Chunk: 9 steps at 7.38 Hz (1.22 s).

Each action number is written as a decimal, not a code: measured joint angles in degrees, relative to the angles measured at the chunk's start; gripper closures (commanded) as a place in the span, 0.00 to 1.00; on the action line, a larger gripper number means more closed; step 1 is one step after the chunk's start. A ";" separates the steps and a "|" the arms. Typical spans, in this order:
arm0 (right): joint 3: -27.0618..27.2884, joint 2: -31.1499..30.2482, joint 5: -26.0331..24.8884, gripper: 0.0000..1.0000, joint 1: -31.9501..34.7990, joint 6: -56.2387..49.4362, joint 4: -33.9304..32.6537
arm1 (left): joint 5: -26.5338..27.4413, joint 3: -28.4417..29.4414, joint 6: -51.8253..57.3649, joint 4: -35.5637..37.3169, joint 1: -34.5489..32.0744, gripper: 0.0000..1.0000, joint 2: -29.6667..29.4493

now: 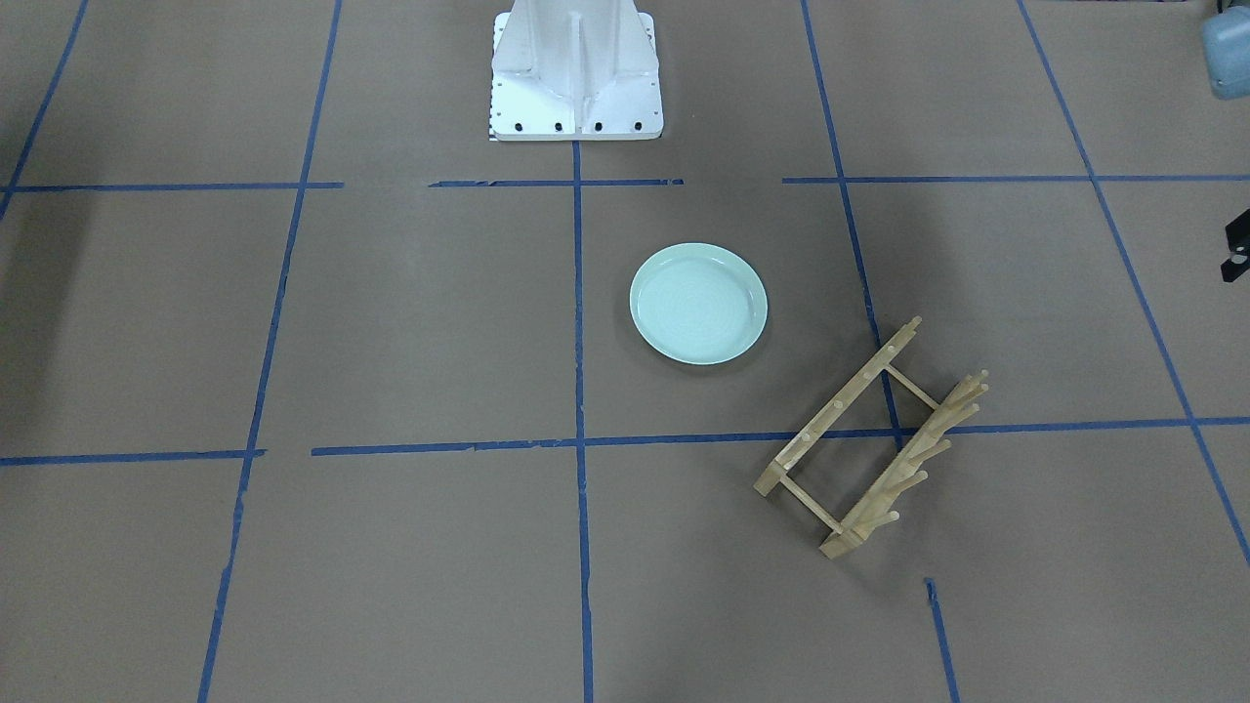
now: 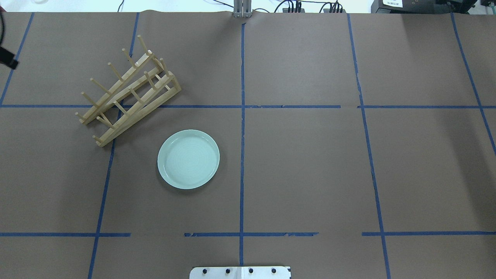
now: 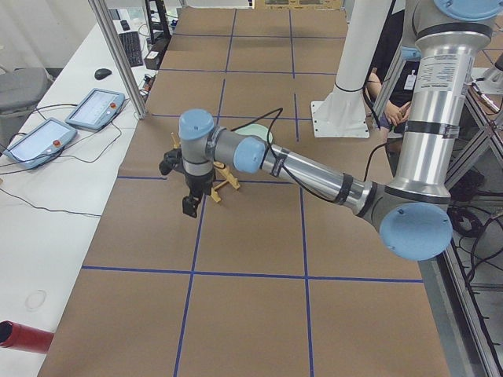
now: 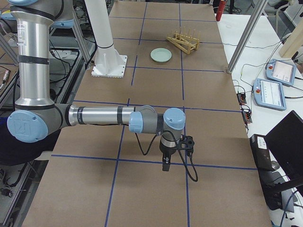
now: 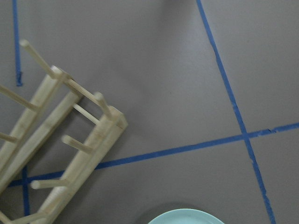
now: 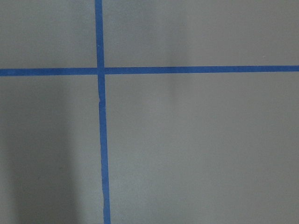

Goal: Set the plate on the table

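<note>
The pale mint-green plate (image 1: 698,304) lies flat and upright on the brown table (image 1: 391,322), and nothing holds it. It also shows in the overhead view (image 2: 188,159), far off in the right side view (image 4: 161,55), and as a sliver in the left wrist view (image 5: 187,217). My left gripper (image 3: 191,207) hangs above the table's left end, apart from the plate; it is open. My right gripper (image 4: 164,164) hangs over the table's right end, far from the plate; I cannot tell if it is open or shut.
A wooden peg rack (image 2: 128,91) stands with no plate in it beside the plate, on the side away from the robot and toward its left. The white robot base (image 1: 576,68) sits at the table's robot-side edge. Teach pendants (image 4: 279,71) lie on side benches.
</note>
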 measured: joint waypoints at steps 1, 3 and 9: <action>0.00 0.00 0.00 0.00 0.02 0.01 0.00 | -0.64 2.66 2.41 -0.15 -2.84 0.00 1.85; 0.00 0.00 0.00 0.00 0.07 -0.01 0.00 | -1.08 6.21 3.50 -0.18 -5.51 0.00 3.17; 0.00 0.00 0.00 0.00 0.00 -0.03 0.00 | -4.66 10.16 2.54 -0.22 -5.85 0.00 3.13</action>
